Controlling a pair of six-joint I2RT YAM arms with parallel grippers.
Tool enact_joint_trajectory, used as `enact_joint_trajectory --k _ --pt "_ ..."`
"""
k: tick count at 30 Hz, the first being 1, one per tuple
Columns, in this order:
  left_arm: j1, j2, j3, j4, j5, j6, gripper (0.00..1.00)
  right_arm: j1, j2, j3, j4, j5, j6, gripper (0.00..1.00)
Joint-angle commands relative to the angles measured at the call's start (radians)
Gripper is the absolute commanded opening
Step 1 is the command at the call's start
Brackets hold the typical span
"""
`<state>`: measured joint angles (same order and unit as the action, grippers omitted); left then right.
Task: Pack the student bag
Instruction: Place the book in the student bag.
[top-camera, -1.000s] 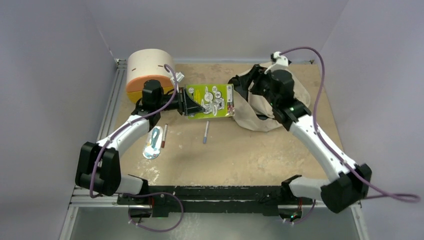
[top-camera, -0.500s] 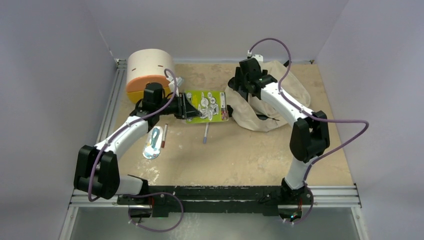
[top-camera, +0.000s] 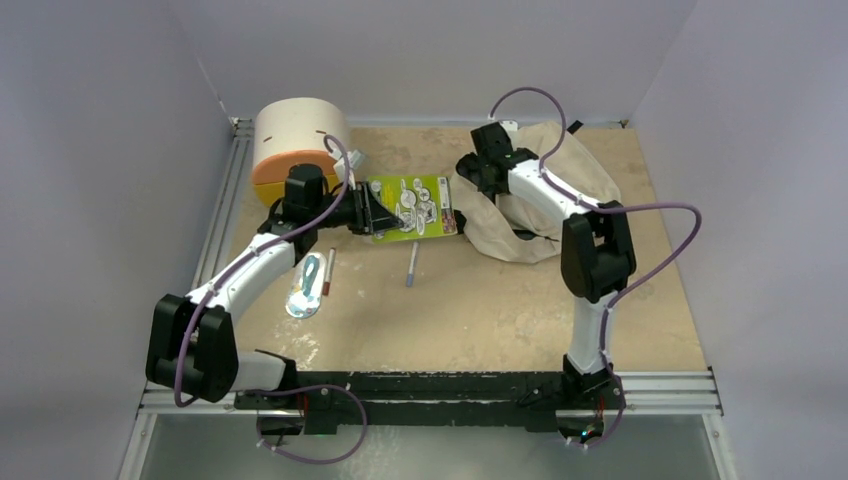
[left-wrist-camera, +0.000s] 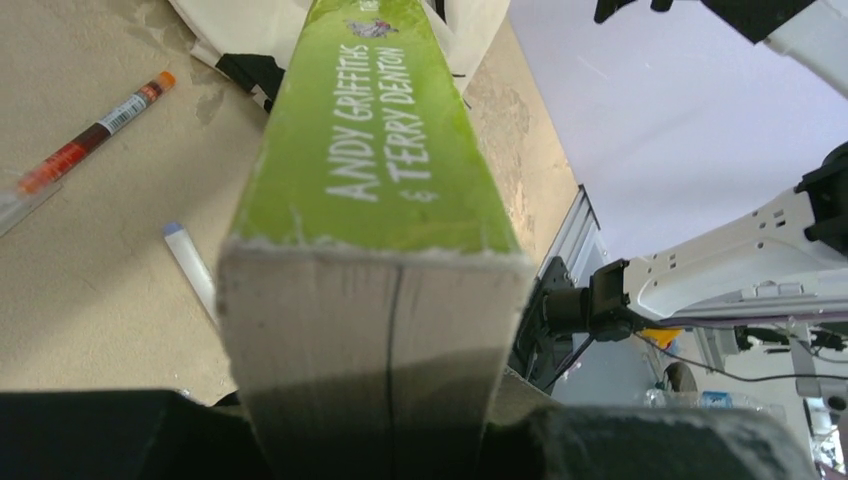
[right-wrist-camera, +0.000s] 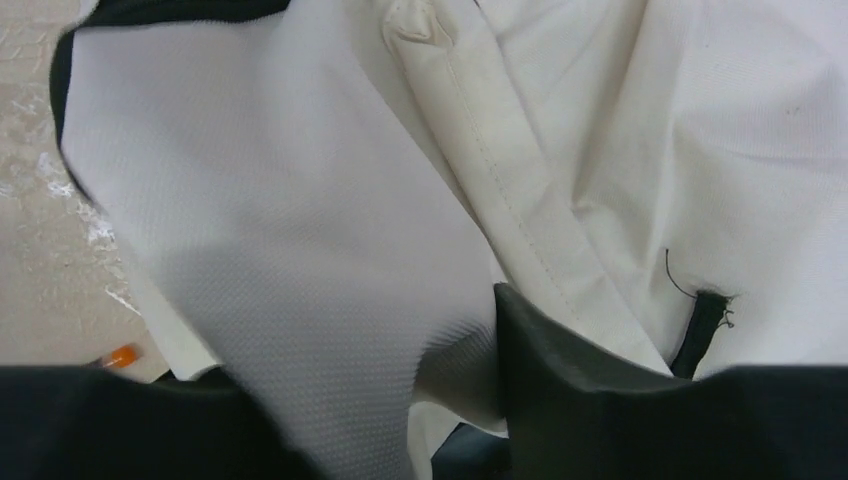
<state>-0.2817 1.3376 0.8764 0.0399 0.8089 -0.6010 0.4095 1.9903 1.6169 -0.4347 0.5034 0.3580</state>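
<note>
Item 1: student bag. Soft beige fabric with black trim, slumped on the far right part of the surface, its mouth turned left. From the right wrist view only pale mesh lining and cream folds show; I cannot see any contents.

Item 2: right gripper. It sits at the left edge of the bag's mouth. The jaws stand apart with a fold of lining lying between them and over one finger. I cannot tell whether I am pinching that fold.

Item 3: left gripper. It is clamped on the near end of a green book, which is held level above the surface and points toward the bag. The spine shows white author lettering.

Item 4: drawer box. A cream cylinder with an orange front, at the far left corner behind my left arm. Its contents are hidden.

Item 5: loose on the surface.
- A red pen.
- A blue-tipped pen.
- A pale packet, just beside the red pen.
</note>
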Motion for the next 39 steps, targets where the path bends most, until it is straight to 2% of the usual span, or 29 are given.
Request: enact_joint_trajectory --k 1,5,7,10,15,22,30,39 --pt "0.003 -0.003 0.044 0.188 -0.025 -0.109 0.0 -0.035 -0.102 -0.001 0.022 -0.034 0.015 0.42" --pt "-0.009 0.043 0.11 0.206 -0.078 -0.182 0.0 -0.098 -0.167 -0.048 0.05 -0.241 0.011 0.0" --pt "-0.025 0.053 0.133 0.208 -0.119 -0.201 0.0 -0.111 -0.195 -0.069 0.067 -0.312 -0.013 0.0" --pt "-0.05 0.062 0.148 0.224 -0.187 -0.247 0.0 -0.121 -0.217 -0.063 0.043 -0.307 -0.003 0.0" --pt "-0.109 0.115 0.195 0.302 -0.261 -0.332 0.0 -0.13 -0.27 -0.006 0.039 -0.248 0.053 0.0" --pt "-0.193 0.238 0.321 0.324 -0.33 -0.313 0.0 -0.139 -0.298 0.104 0.016 -0.193 0.068 0.0" --pt "-0.198 0.349 0.349 0.433 -0.255 -0.345 0.0 -0.144 -0.314 0.128 0.022 -0.24 -0.006 0.0" --pt "-0.232 0.457 0.48 0.393 -0.304 -0.365 0.0 -0.15 -0.341 0.112 0.062 -0.264 -0.001 0.0"
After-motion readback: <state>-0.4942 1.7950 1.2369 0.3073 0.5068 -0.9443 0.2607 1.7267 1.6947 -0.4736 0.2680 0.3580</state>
